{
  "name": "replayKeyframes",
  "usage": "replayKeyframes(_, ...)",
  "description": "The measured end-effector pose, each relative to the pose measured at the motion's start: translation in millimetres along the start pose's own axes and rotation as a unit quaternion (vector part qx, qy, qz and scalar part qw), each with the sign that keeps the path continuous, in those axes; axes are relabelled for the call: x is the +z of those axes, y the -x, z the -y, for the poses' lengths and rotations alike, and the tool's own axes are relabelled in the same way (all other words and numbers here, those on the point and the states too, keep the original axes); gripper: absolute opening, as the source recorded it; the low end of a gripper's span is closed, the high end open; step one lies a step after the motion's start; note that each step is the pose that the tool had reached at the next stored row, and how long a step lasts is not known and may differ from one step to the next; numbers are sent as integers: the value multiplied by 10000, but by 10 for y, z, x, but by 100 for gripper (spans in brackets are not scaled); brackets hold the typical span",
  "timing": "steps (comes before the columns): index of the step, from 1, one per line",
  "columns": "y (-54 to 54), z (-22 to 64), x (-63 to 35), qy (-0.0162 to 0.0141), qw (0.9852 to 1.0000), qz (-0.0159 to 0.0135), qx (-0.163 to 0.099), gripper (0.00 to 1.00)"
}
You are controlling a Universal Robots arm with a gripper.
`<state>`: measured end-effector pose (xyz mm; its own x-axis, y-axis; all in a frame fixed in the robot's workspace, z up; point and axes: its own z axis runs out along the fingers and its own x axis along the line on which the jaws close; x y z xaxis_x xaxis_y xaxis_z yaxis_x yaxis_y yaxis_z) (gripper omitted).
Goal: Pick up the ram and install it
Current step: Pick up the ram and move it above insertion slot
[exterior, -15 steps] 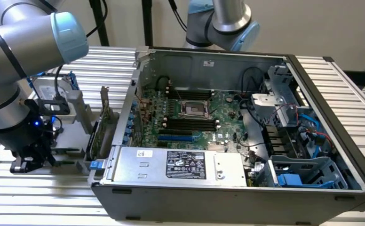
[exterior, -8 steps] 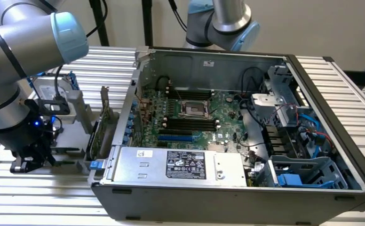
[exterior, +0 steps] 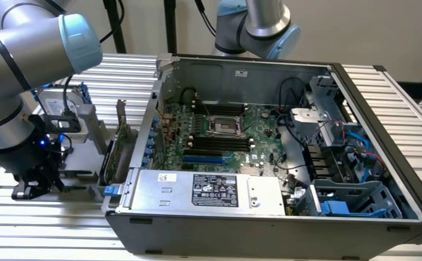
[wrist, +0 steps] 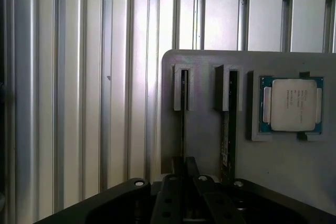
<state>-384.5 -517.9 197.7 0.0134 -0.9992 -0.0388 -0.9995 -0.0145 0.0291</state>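
The ram (wrist: 182,121) stands on edge in one slot of a grey holder (wrist: 205,129), seen as a thin dark line. My gripper (wrist: 185,165) is down over its near end, with the black fingers (wrist: 176,167) pinched together on the stick. A second dark-green stick (wrist: 227,140) stands in the neighbouring slot. In the exterior view the gripper (exterior: 31,187) hangs low over the holder (exterior: 80,176), at the exterior view's left of the open computer case (exterior: 269,223). The black memory slots (exterior: 215,142) lie on the green motherboard (exterior: 262,128) inside the case.
A square silver processor chip (wrist: 293,104) lies in a recess of the holder. A tall green expansion card (exterior: 117,147) stands between the gripper and the case wall. A hard drive (exterior: 57,103) sits behind. A power supply (exterior: 211,190) fills the case front. Ribbed aluminium table (wrist: 79,103) surrounds everything.
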Motion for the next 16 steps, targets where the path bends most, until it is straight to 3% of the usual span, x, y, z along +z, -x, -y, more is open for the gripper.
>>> replayKeyframes(8, 4, 3, -86, 1, 10000, 0, 1, 13)
replayKeyframes(12, 8, 2, -204, 1, 10000, 0, 0, 13)
replayKeyframes(16, 15, -1, -381, 2, 10000, 0, 1, 13)
